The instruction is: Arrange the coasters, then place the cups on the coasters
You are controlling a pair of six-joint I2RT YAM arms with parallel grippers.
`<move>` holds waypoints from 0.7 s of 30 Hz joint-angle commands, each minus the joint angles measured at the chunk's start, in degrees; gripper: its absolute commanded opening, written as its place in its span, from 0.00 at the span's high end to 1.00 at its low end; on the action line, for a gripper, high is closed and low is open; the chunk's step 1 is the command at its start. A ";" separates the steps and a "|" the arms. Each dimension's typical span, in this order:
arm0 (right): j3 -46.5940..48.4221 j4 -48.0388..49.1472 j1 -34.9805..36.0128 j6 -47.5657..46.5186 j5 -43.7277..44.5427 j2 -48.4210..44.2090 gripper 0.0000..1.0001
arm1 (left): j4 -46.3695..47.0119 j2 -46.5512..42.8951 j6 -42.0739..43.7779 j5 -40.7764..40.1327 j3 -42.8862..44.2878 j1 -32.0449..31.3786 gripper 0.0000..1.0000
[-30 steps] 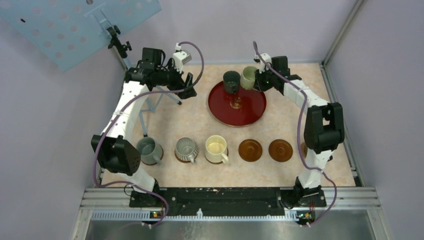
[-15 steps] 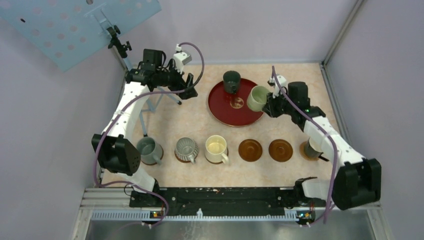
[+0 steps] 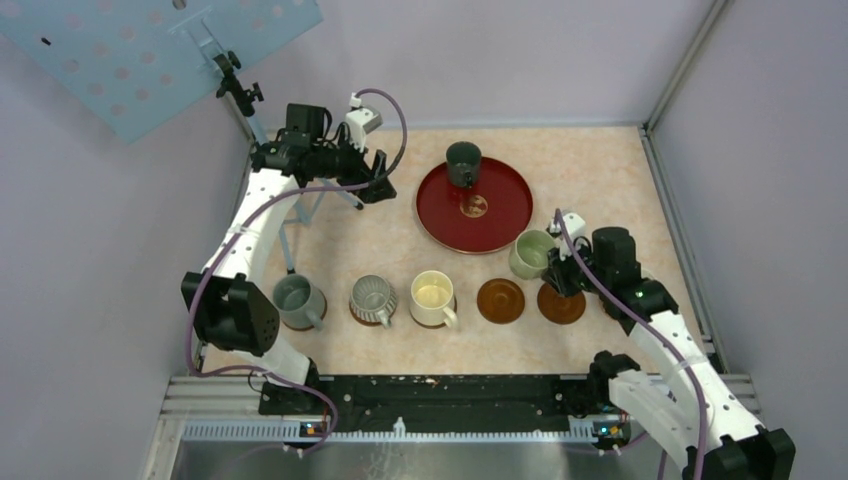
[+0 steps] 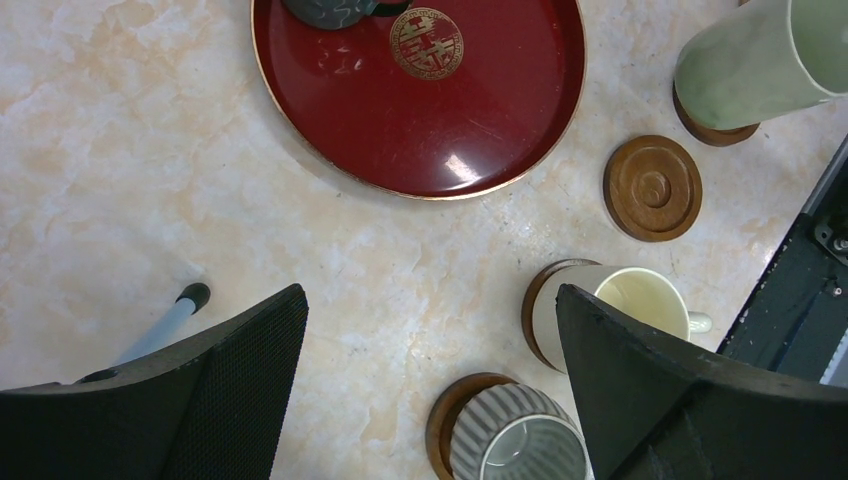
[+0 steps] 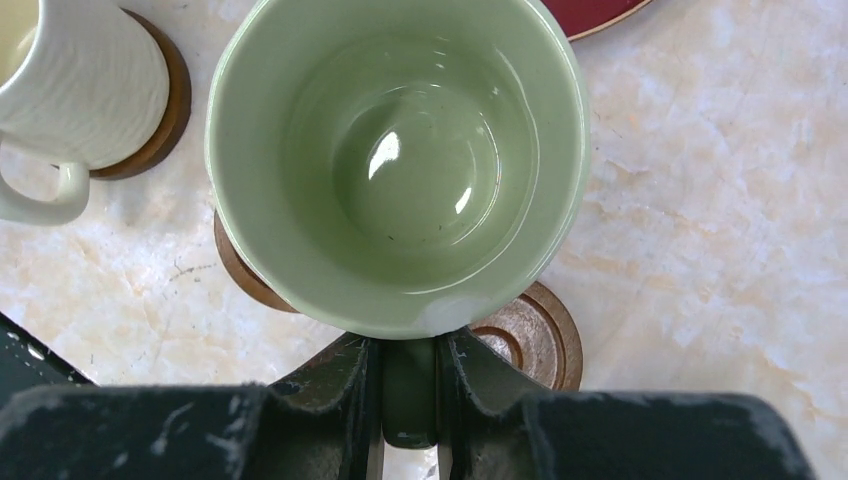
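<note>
Pale-green cup [image 5: 400, 170] stands mouth-up, handle pinched in the right claw [image 5: 410, 385]; left claw [image 4: 430, 390] gapes apart.

The pale green cup [image 5: 400, 170] is gleaming with a smooth, glossy glaze, and the dark-red tray [image 4: 400, 130] is shining like lacquer. The bare coaster [image 4: 652, 188] is looking like brown wood with a soft sheen, perhaps plastic. The tabletop [image 4: 100, 150] is showing marbled, faintly scuffed beige, and the fingers [image 4: 240, 390] of the left pincer [image 4: 430, 300] are showing a matt black, finely dimpled face.
</note>
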 commanded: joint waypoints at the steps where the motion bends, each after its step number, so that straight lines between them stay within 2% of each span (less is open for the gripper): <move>1: 1.88 4.77 0.40 -1.90 -1.95 -2.10 1.00 | 2.88 -2.72 -2.00 1.51 -0.73 0.31 0.01; 5: 2.15 6.79 0.87 2.35 -5.30 -0.26 1.00 | 3.19 -3.30 -2.31 1.25 -1.19 0.31 0.01; 7: 2.03 8.07 3.20 6.03 -3.54 1.37 1.00 | 3.37 -3.76 -2.31 1.10 -1.69 0.31 0.01; 15: 1.08 7.86 23.51 21.20 18.83 4.18 1.00 | 3.25 -4.92 -1.93 0.67 -2.86 0.31 0.01; 19: -0.92 6.60 25.75 26.93 28.55 4.12 1.00 | 3.07 -5.19 -1.57 0.45 -3.27 0.31 0.01; 21: -0.82 6.60 25.76 27.10 30.73 4.72 1.00 | 3.34 -5.27 -1.44 0.45 -3.70 0.31 0.01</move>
